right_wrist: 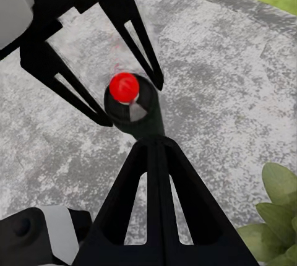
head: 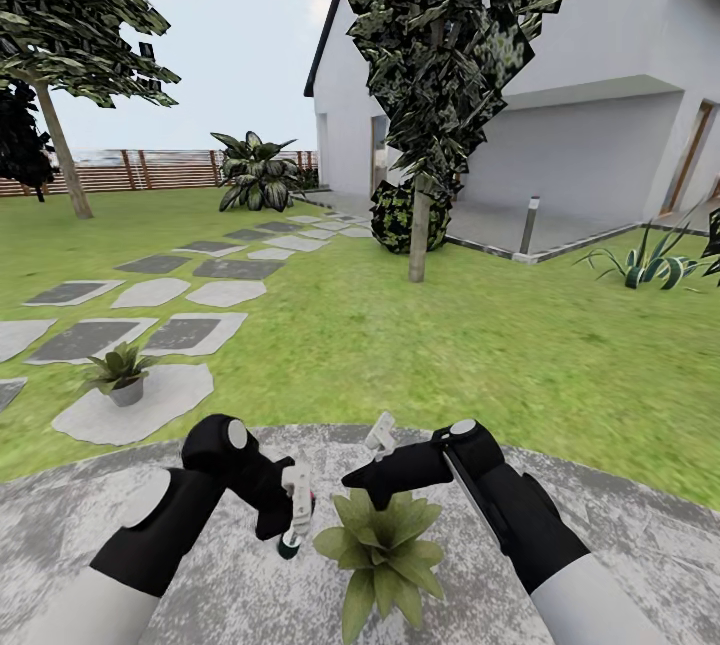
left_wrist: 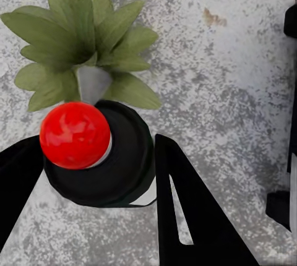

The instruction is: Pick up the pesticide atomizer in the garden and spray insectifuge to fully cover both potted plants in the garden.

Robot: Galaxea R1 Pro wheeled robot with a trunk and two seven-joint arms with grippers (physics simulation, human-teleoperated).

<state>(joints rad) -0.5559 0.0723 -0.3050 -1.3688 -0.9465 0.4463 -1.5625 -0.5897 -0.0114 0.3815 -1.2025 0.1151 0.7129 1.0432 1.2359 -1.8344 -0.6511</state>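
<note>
potted plant (head: 380, 550) on patio (head: 620, 545) | atomizer (head: 293, 515) just left | second plant (head: 122, 372) on stone (head: 170, 400), far-left

Bright, even daylight — soft rendered textures, barely any shadows, slight wide-angle stretch at edges.

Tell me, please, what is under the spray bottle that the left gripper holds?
Under the pesticide atomizer, between the fingers of the left gripper, lies the grey paved patio. A potted plant stands just beyond its nozzle. The ground directly beneath the bottle is covered by its dark body.
</note>
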